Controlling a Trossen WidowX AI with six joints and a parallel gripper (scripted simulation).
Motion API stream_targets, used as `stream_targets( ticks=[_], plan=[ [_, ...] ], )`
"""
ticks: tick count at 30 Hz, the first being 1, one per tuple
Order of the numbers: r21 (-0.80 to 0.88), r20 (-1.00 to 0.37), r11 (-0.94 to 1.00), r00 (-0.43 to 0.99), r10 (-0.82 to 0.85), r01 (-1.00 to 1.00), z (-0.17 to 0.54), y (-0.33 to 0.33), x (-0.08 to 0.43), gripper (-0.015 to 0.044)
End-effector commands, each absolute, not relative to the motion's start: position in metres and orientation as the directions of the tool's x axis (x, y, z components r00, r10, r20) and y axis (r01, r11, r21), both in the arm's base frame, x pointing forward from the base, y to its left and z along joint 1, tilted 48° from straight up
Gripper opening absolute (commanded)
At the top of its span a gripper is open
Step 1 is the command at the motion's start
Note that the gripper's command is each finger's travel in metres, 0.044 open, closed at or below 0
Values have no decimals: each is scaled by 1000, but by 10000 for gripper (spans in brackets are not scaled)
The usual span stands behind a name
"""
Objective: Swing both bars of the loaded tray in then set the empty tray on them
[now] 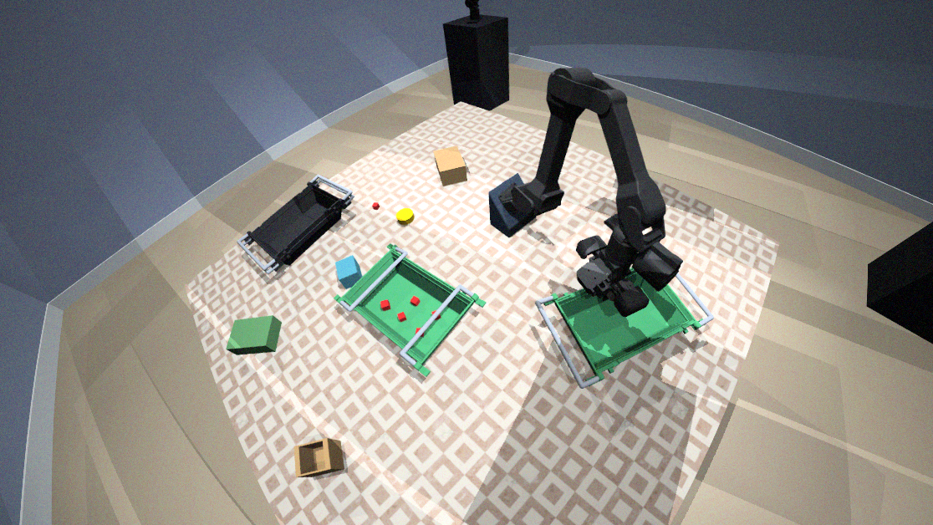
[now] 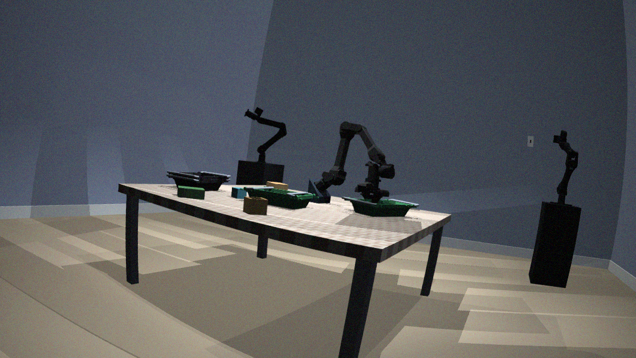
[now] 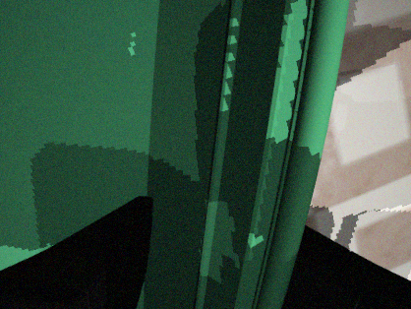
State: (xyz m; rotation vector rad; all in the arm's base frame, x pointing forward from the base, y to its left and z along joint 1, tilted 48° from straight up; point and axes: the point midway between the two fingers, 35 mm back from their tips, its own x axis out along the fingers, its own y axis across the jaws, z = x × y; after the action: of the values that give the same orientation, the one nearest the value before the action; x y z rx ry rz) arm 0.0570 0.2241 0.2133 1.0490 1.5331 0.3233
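Note:
The loaded green tray (image 1: 450, 307) (image 2: 280, 199) stands mid-table with small red blocks (image 1: 400, 316) inside. Its two grey wire bars (image 1: 373, 282) (image 1: 435, 322) lie across its top near the two ends. The empty green tray (image 1: 603, 336) (image 2: 386, 207) lies to its right, flat on the table, with its bars (image 1: 558, 339) (image 1: 695, 297) out past its ends. My gripper (image 1: 623, 297) (image 2: 372, 195) (image 3: 204, 215) reaches down onto the empty tray's far long wall (image 3: 246, 148). The two fingers press on that wall from either side.
A black tray (image 1: 297, 221) lies at the far left. A tan box (image 1: 450, 165), a yellow disc (image 1: 405, 215), a tiny red block (image 1: 375, 205), a blue cube (image 1: 347, 271), a green block (image 1: 254, 333) and an open brown box (image 1: 318, 456) are scattered around.

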Motion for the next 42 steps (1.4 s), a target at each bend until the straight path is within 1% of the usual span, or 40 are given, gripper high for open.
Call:
stream_targets(
  ticks=[1,18,31,42],
  plan=[
    [705,-654,561,93,751,434,212,223,56,115],
    [705,-655,562,93,750,433,218,217,57,1],
    [705,-656,563,95,749,431,262,166,50,0],
    [705,-655,562,95,749,431,264,163,49,0]
  ],
)
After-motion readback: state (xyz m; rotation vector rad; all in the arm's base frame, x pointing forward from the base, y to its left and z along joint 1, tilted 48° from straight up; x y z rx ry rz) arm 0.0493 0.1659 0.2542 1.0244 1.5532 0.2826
